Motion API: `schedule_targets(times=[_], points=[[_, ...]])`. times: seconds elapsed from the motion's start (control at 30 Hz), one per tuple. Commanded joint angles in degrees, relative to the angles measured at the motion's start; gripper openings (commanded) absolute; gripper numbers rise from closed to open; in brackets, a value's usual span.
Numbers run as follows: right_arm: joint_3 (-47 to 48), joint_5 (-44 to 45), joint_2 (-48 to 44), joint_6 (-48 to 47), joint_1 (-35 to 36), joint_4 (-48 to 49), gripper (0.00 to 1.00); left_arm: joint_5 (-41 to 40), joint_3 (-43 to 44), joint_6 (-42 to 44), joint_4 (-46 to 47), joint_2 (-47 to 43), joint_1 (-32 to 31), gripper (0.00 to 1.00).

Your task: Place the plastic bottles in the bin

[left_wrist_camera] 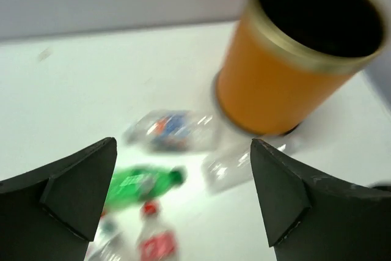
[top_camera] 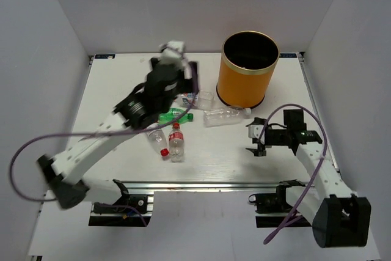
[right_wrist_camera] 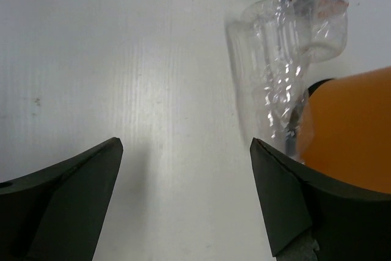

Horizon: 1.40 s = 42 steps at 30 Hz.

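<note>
White walls enclose a white table (top_camera: 110, 90); my findings follow.

The bin (top_camera: 247, 71) stands upright at upper centre-right of the overhead view. Its mouth is open and its inside is black, and I cannot tell what it holds.

Five plastic bottles lie outside it on the table:
- A clear bottle (top_camera: 226, 116) lies on its side just below the bin's base.
- A labelled bottle (top_camera: 197, 97) lies just left of that base.
- A green bottle (top_camera: 174, 115) lies lower left of the labelled one.
- A red-capped bottle (top_camera: 176, 142) and a second red-capped bottle (top_camera: 157, 140) lie side by side lower still, near frame centre.

Left gripper (left_wrist_camera: 183, 148): released, fingers spread wide, nothing between them. It hangs above the table, left of the bin in the overhead view. Its own view is blurred. There the bin fills the upper right and the bottles lie on the table beneath the fingers, none of them touched.

Right gripper (top_camera: 255, 140): released, fingers wide, only bare table between them. It sits right of centre in the overhead view, below the bin and near the clear bottle's capped end. In its wrist view the clear bottle lies at upper right, beyond the right-hand fingertip and apart from it. The bin's orange wall shows at the right edge.
</note>
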Motion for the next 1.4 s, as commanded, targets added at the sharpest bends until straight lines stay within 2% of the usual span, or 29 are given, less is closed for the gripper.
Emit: schedule_targets(times=[0.0,0.1,0.13,0.2,0.23,0.37,0.5,0.77,0.97,1.1,1.2,1.23,1.3,1.33,1.37], points=[[4.5,3.9,4.0,0.5,5.1,12.8,0.91,-5.6,-15.8,-4.7,-10.3,-11.5,1.7,1.00],[5.7,12.0,7.5,3.9,12.5,18.9,0.91,-6.9,-24.0,-8.5,-15.8,-19.0,2.3,1.00],[8.6,16.5,11.4,6.4,15.1,19.9,0.91,-7.4,-27.7,-10.3,-16.9,-20.6,2.3,1.00],[11.4,19.3,13.8,8.3,19.1,23.0,0.91,-8.9,-31.6,-12.4,-18.3,-25.2,2.3,1.00],[13.2,22.8,18.3,10.1,20.0,23.7,0.91,-8.9,-34.8,-13.1,-18.3,-26.6,2.3,1.00],[18.9,31.9,28.1,12.4,25.7,27.6,0.91,-10.6,-36.4,-15.3,-22.4,-30.6,2.3,1.00],[27.0,36.6,36.2,11.8,26.9,21.4,0.91,-11.8,-37.5,-16.0,-23.8,-31.1,2.3,1.00],[35.4,41.9,49.2,10.2,27.6,14.6,0.89,-8.9,-38.0,-15.4,-23.2,-27.2,2.3,1.00],[39.4,41.5,54.8,8.5,27.5,8.9,0.81,-7.7,-38.6,-14.4,-22.1,-25.2,2.3,1.00],[43.6,38.3,58.7,7.8,27.5,0.5,0.65,-8.3,-38.6,-16.4,-22.7,-23.0,2.9,1.00],[44.8,36.4,59.6,7.4,27.6,-4.9,0.42,-5.0,-38.6,-16.9,-22.2,-20.7,4.0,1.00],[45.3,34.8,57.6,8.0,27.8,-7.4,0.28,-3.5,-38.6,-16.9,-21.7,-19.1,4.9,1.00],[45.6,30.4,56.6,8.8,27.6,-11.2,0.16,-3.0,-38.6,-17.6,-22.2,-17.3,6.2,1.00],[45.9,25.0,52.2,9.8,27.5,-12.4,0.09,-2.4,-38.6,-18.2,-22.2,-16.5,7.1,1.00],[46.0,23.3,50.8,10.3,27.4,-14.6,0.07,-2.4,-38.0,-18.3,-22.8,-15.8,7.6,1.00]])
